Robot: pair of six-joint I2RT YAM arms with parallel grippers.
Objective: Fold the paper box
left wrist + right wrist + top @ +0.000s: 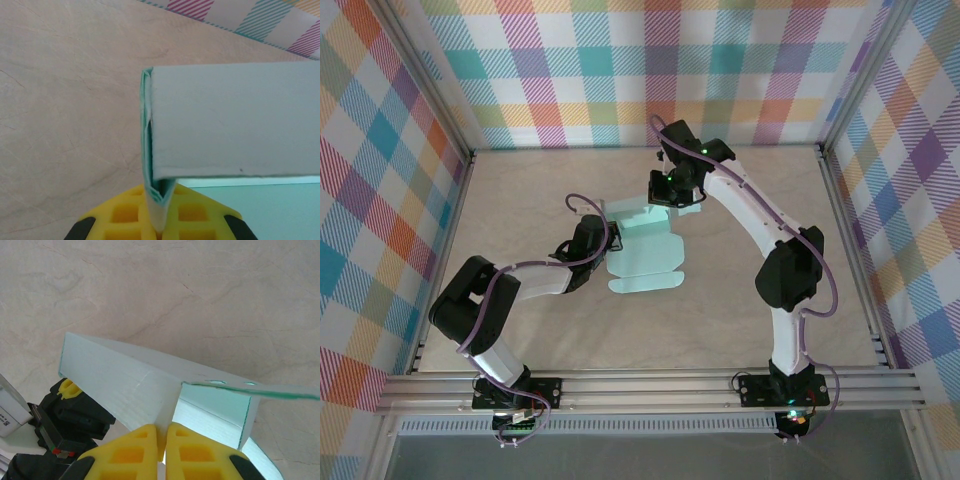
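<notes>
The paper box (pixel 650 262) is pale mint card, partly folded, lying mid-table between both arms. My left gripper (pixel 604 238) is at its left edge; in the left wrist view the yellow pads (pixel 125 215) are shut on a doubled, folded wall of the box (pixel 235 120), held at my left gripper (pixel 161 222). My right gripper (pixel 672 196) is at the box's far end. In the right wrist view my right gripper (pixel 163 440) is shut on an upright wall of the box (pixel 120 385), with the box's inside showing to the right. The left gripper (pixel 65 422) appears beyond the wall.
The beige tabletop (pixel 750 290) is bounded by chequered walls (pixel 620 70) at the back and sides. An aluminium rail (pixel 650 385) runs along the near edge by the arm bases. Bare table lies right of and in front of the box.
</notes>
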